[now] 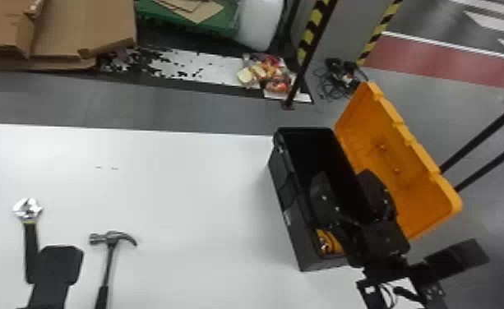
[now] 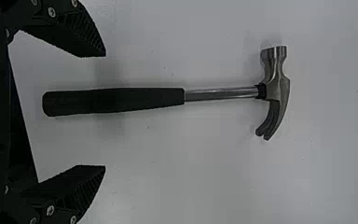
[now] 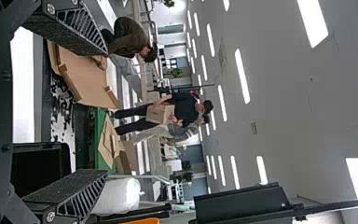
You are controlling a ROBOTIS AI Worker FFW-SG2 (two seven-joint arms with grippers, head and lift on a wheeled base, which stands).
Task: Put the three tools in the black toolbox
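Past the black toolbox (image 1: 292, 193), on the far side of the white bench (image 1: 197, 185), grey floor (image 1: 205, 111) with flattened cardboard (image 1: 65, 28) far off to the left, a green container (image 1: 205, 22), a yellow-and-black striped post (image 1: 316, 24) and a tangle of black cables (image 1: 335, 80). Lid (image 1: 411, 181) of the toolbox orange, swung open on its right side and tilted outward. On the toolbox's left wall, a small pale mark, too blurred to make out as a label. At the toolbox's near end, inside, something orange-yellow (image 1: 329, 242) with dark patches, too unclear to name.

Well left of the toolbox, flat on the bench: a claw hammer (image 1: 109, 254), head away from the robot, dark grip, metal neck; farther left from the toolbox, an adjustable wrench (image 1: 28, 234), bright head, dark handle partly covered by the left gripper (image 1: 59, 263). In the left wrist view, jaws spread wide, one to each side of the hammer's grip, both apart from it. At the toolbox, above its near half in the head view, the right gripper (image 1: 344, 181), jaws spread too, pointing away from the robot.
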